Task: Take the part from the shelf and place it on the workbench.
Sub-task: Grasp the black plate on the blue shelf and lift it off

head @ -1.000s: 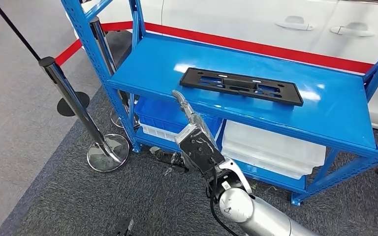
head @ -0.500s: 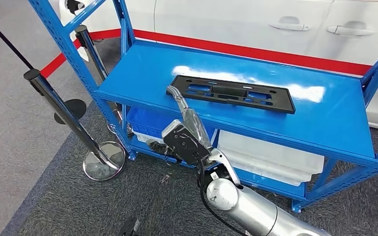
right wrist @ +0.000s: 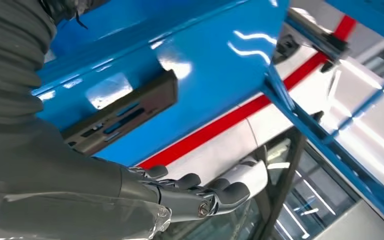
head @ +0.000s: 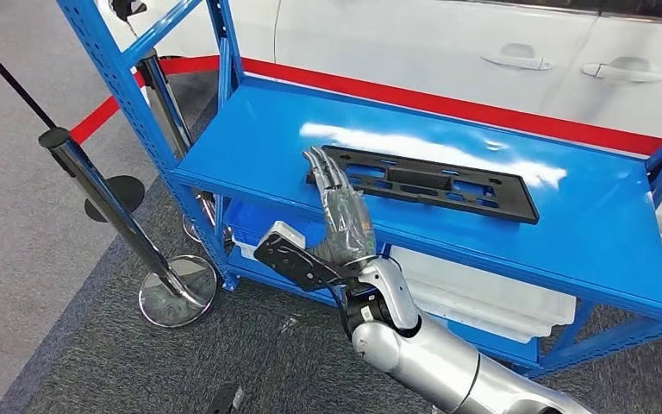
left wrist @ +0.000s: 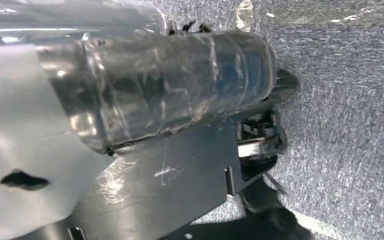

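Note:
The part [head: 427, 181] is a long flat black plastic plate with slots, lying on the top board of the blue shelf [head: 250, 138]. My right hand [head: 342, 216] reaches up over the shelf's front edge with its fingers held straight. Its fingertips [head: 319, 160] are at the part's left end, and I cannot tell whether they touch it. It holds nothing. The right wrist view has the part [right wrist: 120, 112] on the blue board and the dark fingers [right wrist: 200, 192] stretched out beside it. In the left wrist view, a taped grey piece of my left hand [left wrist: 165, 85] hangs over grey carpet.
A blue upright [head: 125, 78] stands at the shelf's left corner. Chrome barrier posts [head: 103, 203] with round bases [head: 177, 291] stand left of it. A blue bin [head: 254, 216] and white bins [head: 483, 285] fill the lower shelf. A white car [head: 448, 43] is behind.
The view has shifted a little. My right hand has moved down a little and turned, and its fingertips now lie at the part's left end.

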Controlling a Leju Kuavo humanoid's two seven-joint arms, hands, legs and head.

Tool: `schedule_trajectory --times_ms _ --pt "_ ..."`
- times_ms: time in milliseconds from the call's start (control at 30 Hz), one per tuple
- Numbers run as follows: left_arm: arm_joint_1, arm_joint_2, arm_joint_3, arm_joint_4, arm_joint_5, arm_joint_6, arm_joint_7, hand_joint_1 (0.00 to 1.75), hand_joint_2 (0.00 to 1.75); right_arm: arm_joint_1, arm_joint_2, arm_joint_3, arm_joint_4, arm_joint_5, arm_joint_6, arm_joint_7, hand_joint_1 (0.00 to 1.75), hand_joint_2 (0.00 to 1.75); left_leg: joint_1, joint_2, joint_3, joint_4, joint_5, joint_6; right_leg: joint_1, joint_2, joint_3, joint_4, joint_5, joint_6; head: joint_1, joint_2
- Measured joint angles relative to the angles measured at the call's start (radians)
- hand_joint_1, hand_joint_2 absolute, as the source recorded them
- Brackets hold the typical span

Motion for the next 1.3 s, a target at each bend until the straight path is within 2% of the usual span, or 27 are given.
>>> schedule_trajectory --times_ms 33,100,133,167,233,300,333,367,433,467,500,533,567,633,667,733,833,867,933,967,1000,1033,1067,1100,1167,1200,1300 --pt "0.001 0.0 0.0 0.0 0.0 0.0 0.002 0.0 0.0 0.0 0.0 0.005 0.007 0.01 0.001 0.006 0.0 1.75 0.0 -0.001 0.008 0.002 -0.008 0.0 -0.001 0.0 -0.004 -0.021 0.033 0.0 0.0 0.0" --pt "0.003 0.0 0.0 0.0 0.0 0.0 0.003 0.0 0.0 -0.003 0.0 0.014 0.019 0.019 0.002 0.014 0.0 1.75 0.0 -0.004 0.025 0.006 -0.026 -0.004 -0.001 -0.001 0.033 -0.141 0.121 -0.004 0.0 0.0" --pt "0.002 -0.001 0.0 0.0 0.0 0.0 0.003 0.0 0.0 -0.005 0.0 0.018 0.025 0.024 0.004 0.017 0.0 1.75 -0.002 -0.005 0.031 0.01 -0.035 -0.007 0.0 -0.001 0.057 -0.199 0.148 -0.007 0.0 0.0" --pt "0.001 -0.001 0.0 0.0 0.0 0.0 0.004 0.0 0.0 -0.007 0.001 0.022 0.03 0.031 0.008 0.021 0.0 1.75 -0.002 -0.006 0.033 0.012 -0.042 -0.012 0.001 -0.001 0.073 -0.235 0.158 -0.011 0.0 0.0" --pt "-0.002 -0.001 -0.001 0.0 0.0 0.002 0.004 0.0 0.0 -0.011 0.003 0.027 0.04 0.061 0.021 0.038 0.0 1.75 -0.003 -0.006 0.035 0.012 -0.049 -0.022 0.005 0.002 0.083 -0.258 0.15 -0.019 0.0 0.0" --pt "-0.002 -0.001 -0.001 0.0 0.001 0.006 0.004 0.0 0.0 -0.012 0.005 0.032 0.048 0.1 0.035 0.06 0.0 1.75 -0.001 -0.004 0.037 0.009 -0.055 -0.032 0.002 0.004 0.093 -0.271 0.147 -0.029 -0.001 0.0" --pt "-0.003 -0.001 -0.002 0.0 0.002 0.007 0.004 0.0 0.0 -0.013 0.007 0.034 0.052 0.116 0.041 0.069 0.0 1.75 0.0 -0.003 0.032 0.025 -0.065 -0.038 0.0 0.003 0.102 -0.279 0.146 -0.034 -0.003 0.0" --pt "-0.003 -0.001 -0.002 0.0 0.002 0.008 0.005 0.0 0.0 -0.013 0.009 0.035 0.056 0.128 0.047 0.076 0.0 1.75 0.002 -0.002 0.015 0.063 -0.081 -0.043 -0.003 0.002 0.112 -0.285 0.144 -0.038 -0.004 0.0" --pt "-0.003 -0.001 -0.003 0.0 0.001 0.013 0.006 0.0 0.0 -0.011 0.013 0.039 0.068 0.145 0.057 0.088 0.0 1.75 0.006 0.0 -0.054 0.188 -0.122 -0.054 -0.003 -0.001 0.126 -0.29 0.136 -0.045 -0.007 0.0" --pt "-0.003 -0.001 -0.003 0.0 0.0 0.016 0.006 0.0 0.0 -0.008 0.014 0.041 0.075 0.152 0.063 0.093 0.0 1.75 0.008 0.0 -0.092 0.243 -0.132 -0.057 -0.003 -0.002 0.131 -0.289 0.131 -0.046 -0.006 0.0" --pt "-0.003 -0.001 -0.004 0.0 -0.001 0.019 0.006 0.0 0.0 -0.005 0.014 0.043 0.083 0.16 0.069 0.099 0.0 1.75 0.01 0.0 -0.118 0.27 -0.126 -0.06 -0.002 -0.002 0.137 -0.288 0.125 -0.046 -0.007 0.0" --pt "-0.003 -0.001 -0.005 0.0 -0.002 0.022 0.006 0.0 0.0 -0.002 0.015 0.045 0.089 0.167 0.074 0.104 0.0 1.75 0.011 0.0 -0.125 0.259 -0.101 -0.061 -0.002 -0.001 0.145 -0.287 0.118 -0.046 -0.006 0.0" --pt "-0.003 -0.001 -0.005 0.0 -0.002 0.023 0.007 0.0 0.0 -0.001 0.016 0.046 0.095 0.173 0.079 0.108 0.0 1.75 0.011 0.0 -0.114 0.211 -0.057 -0.06 -0.002 0.001 0.153 -0.286 0.111 -0.045 -0.007 0.0" --pt "-0.002 -0.001 -0.006 0.0 -0.004 0.025 0.01 0.0 0.0 0.0 0.021 0.047 0.106 0.179 0.086 0.113 0.0 1.75 0.009 0.0 -0.069 0.085 0.022 -0.054 -0.001 0.004 0.169 -0.285 0.097 -0.041 -0.005 0.0" --pt "-0.003 -0.001 -0.007 0.0 -0.004 0.025 0.011 0.0 0.0 0.0 0.023 0.047 0.11 0.181 0.09 0.115 0.0 1.75 0.006 -0.001 -0.05 0.04 0.039 -0.049 0.0 0.006 0.172 -0.285 0.093 -0.038 -0.005 0.0" --pt "-0.003 -0.001 -0.01 0.0 -0.005 0.025 0.013 0.0 0.0 0.0 0.026 0.048 0.119 0.184 0.097 0.117 0.0 1.75 0.0 -0.002 -0.037 0.013 0.034 -0.039 0.001 0.007 0.17 -0.288 0.091 -0.03 -0.004 0.0" --pt "-0.002 -0.001 -0.014 0.0 -0.006 0.025 0.013 0.0 0.0 0.001 0.028 0.049 0.129 0.185 0.097 0.118 0.0 1.75 0.005 -0.001 -0.025 -0.009 0.031 -0.025 0.001 0.004 0.164 -0.274 0.075 -0.017 -0.004 0.0" --pt "-0.002 -0.001 -0.016 0.0 -0.007 0.025 0.013 0.0 0.0 0.001 0.029 0.05 0.132 0.185 0.097 0.119 0.0 1.75 0.008 0.0 -0.018 -0.016 0.032 -0.02 0.002 0.003 0.148 -0.239 0.057 -0.014 -0.003 0.0" --pt "-0.003 -0.002 -0.017 0.0 -0.008 0.025 0.014 0.0 0.0 0.002 0.029 0.05 0.138 0.186 0.101 0.12 0.0 1.75 0.009 0.002 -0.011 -0.019 0.028 -0.011 0.002 0.002 0.081 -0.114 0.006 -0.01 -0.002 0.0" --pt "-0.003 -0.002 -0.018 0.0 -0.008 0.025 0.014 0.0 0.0 0.004 0.029 0.051 0.142 0.186 0.105 0.122 0.0 1.75 0.008 0.002 -0.011 -0.018 0.025 -0.008 0.001 0.002 0.041 -0.051 -0.01 -0.008 -0.001 0.0" --pt "-0.003 -0.002 -0.019 0.0 -0.009 0.025 0.015 0.0 0.0 0.007 0.029 0.052 0.146 0.186 0.109 0.124 0.0 1.75 0.008 0.002 -0.01 -0.016 0.022 -0.007 0.0 0.002 0.012 -0.012 -0.011 -0.006 -0.001 0.0" --pt "-0.002 -0.002 -0.02 0.0 -0.01 0.025 0.016 0.0 0.0 0.008 0.029 0.053 0.149 0.185 0.116 0.125 0.0 1.75 0.008 0.001 -0.009 -0.013 0.019 -0.008 -0.003 0.001 0.002 -0.011 0.006 -0.005 -0.001 0.0" --pt "-0.002 -0.002 -0.021 0.0 -0.011 0.025 0.017 0.0 0.0 0.008 0.029 0.053 0.152 0.182 0.128 0.127 0.0 1.75 0.009 0.0 -0.007 -0.01 0.015 -0.01 -0.005 0.001 0.011 -0.05 0.041 -0.004 -0.002 0.0" --pt "-0.002 -0.002 -0.021 0.0 -0.013 0.026 0.019 0.0 0.0 0.007 0.03 0.054 0.155 0.176 0.145 0.129 0.0 1.75 0.009 -0.001 -0.005 -0.005 0.01 -0.013 -0.009 0.0 0.035 -0.114 0.083 -0.002 -0.001 0.0" --pt "-0.003 -0.003 -0.022 0.001 -0.017 0.03 0.025 0.0 0.0 0.005 0.032 0.055 0.162 0.159 0.189 0.137 0.0 1.75 0.007 -0.003 -0.008 0.009 -0.001 -0.023 -0.01 0.0 0.082 -0.224 0.127 -0.002 -0.002 0.0" --pt "-0.004 -0.003 -0.023 0.001 -0.019 0.033 0.028 0.0 0.0 0.006 0.034 0.055 0.167 0.151 0.205 0.141 0.0 1.75 0.005 -0.004 -0.01 0.015 -0.005 -0.028 -0.009 0.001 0.093 -0.249 0.131 -0.004 -0.002 0.0" --pt "-0.004 -0.003 -0.026 0.001 -0.023 0.04 0.024 0.0 0.0 0.008 0.042 0.057 0.188 0.141 0.222 0.153 0.0 1.75 0.006 -0.003 -0.013 0.018 -0.009 -0.038 -0.007 0.003 0.097 -0.257 0.129 -0.018 -0.003 0.0"
